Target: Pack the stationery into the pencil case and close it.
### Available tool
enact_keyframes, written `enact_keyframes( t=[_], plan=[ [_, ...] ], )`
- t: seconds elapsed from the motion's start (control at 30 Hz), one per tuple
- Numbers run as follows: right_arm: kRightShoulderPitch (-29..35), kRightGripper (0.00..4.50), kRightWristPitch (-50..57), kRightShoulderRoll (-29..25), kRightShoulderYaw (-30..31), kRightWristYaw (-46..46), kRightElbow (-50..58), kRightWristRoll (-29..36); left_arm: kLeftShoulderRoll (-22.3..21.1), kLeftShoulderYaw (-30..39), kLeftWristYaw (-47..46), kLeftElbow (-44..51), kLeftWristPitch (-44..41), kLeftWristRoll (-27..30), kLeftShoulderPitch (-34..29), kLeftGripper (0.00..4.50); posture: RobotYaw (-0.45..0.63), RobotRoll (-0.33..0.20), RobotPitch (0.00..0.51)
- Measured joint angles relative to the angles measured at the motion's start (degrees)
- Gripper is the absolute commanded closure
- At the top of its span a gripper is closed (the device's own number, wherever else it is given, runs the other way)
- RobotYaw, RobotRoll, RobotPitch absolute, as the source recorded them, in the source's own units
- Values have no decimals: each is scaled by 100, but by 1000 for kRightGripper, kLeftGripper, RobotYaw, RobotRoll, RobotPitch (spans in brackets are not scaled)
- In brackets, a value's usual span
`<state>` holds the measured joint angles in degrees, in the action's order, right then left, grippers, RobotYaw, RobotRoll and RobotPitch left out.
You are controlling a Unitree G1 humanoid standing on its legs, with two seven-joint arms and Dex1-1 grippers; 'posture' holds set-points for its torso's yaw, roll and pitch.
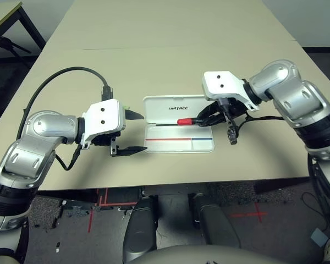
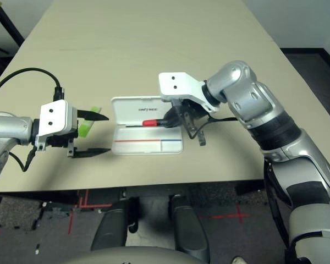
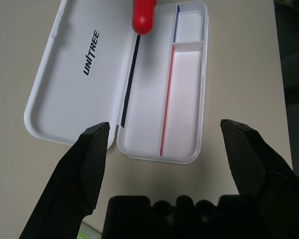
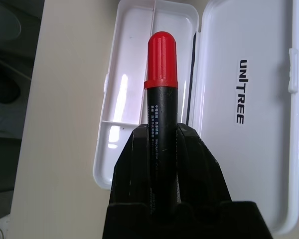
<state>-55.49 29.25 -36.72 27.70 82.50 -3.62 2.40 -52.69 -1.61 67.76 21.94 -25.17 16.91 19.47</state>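
Left arm: bent at the elbow, forearm laid toward 3 o'clock in the head view.
Left gripper: held low, black fingers spread wide, nothing between them.
Right arm: reached in from 3 o'clock, wrist turned toward 9 o'clock.
Right gripper: fingers clamped on a red marker.

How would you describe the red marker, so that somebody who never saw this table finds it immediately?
In the middle of the beige table lies an open white pencil case. Just above it, the right gripper is shut on the marker. Its bright red cap and black barrel distinguish it from the white case.
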Motion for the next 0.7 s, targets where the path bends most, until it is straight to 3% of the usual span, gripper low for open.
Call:
enact_keyframes(
  t=[0.23,0.67,0.7],
  plan=[
    [12,3994,-138,600,191,-449,-451,-377,0,-1,-22,3,-3,-1,-4,0,6,0,159],
    [227,3994,-196,1070,308,-724,-672,-487,-15,-1,-34,7,-3,-1,-34,0,10,0,164],
    [231,3644,-220,1073,309,-723,-677,-487,-18,-1,-34,7,-3,-1,-34,0,9,0,165]
  ],
)
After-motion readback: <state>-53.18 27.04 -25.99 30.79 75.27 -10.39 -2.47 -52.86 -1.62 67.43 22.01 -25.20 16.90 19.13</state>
